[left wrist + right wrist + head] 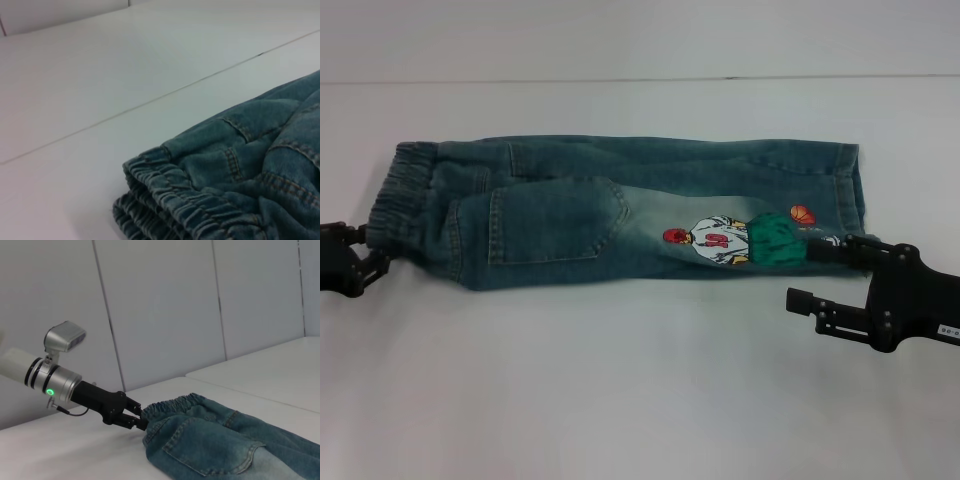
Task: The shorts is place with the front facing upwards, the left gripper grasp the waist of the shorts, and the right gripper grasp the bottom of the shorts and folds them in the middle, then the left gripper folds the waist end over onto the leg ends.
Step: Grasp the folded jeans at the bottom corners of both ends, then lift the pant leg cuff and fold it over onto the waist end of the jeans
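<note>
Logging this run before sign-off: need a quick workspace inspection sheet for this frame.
Surface: white table, seam line across the far side.
Job's things: shorts lie folded lengthwise, patch pocket and cartoon print up; waist on the robot's left, leg ends on its right.
Clutter: nothing seen.
Grippers: left gripper at the waist's near corner, touching the band; right gripper open at the near leg hem, upper finger above the print.
Cables: thin wire by the left wrist.
Surroundings: pale panelled wall.
</note>
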Robot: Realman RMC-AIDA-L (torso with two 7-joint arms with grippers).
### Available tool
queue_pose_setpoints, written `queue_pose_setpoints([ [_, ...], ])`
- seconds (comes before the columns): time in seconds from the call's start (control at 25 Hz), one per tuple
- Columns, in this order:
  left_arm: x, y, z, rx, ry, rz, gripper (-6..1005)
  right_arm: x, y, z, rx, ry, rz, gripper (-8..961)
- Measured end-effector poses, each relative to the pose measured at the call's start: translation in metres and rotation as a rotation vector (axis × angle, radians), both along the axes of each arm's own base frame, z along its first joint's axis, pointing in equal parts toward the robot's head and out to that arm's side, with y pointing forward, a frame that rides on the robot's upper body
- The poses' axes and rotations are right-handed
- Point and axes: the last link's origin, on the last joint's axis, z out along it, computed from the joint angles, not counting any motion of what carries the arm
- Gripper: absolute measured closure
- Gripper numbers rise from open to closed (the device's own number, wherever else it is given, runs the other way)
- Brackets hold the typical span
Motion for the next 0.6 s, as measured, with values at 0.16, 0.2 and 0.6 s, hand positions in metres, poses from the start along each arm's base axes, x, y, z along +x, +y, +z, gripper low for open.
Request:
queue_pose_setpoints([
  [0.16, 0.001, 0.001, 0.004, 0.0, 0.001, -0.006, 508, 0.0, 0.0, 0.0, 0.006, 0.005, -0.005, 206],
  [0.2, 0.0, 0.001, 0.005, 0.0, 0.001, -0.006, 553, 0.001, 0.0, 0.0, 0.007, 0.005, -0.005, 206],
  [0.6, 0.014, 0.004, 0.016, -0.02, -0.048, -0.051, 968, 0.004, 0.003, 0.003, 0.052, 0.025, -0.043, 208],
])
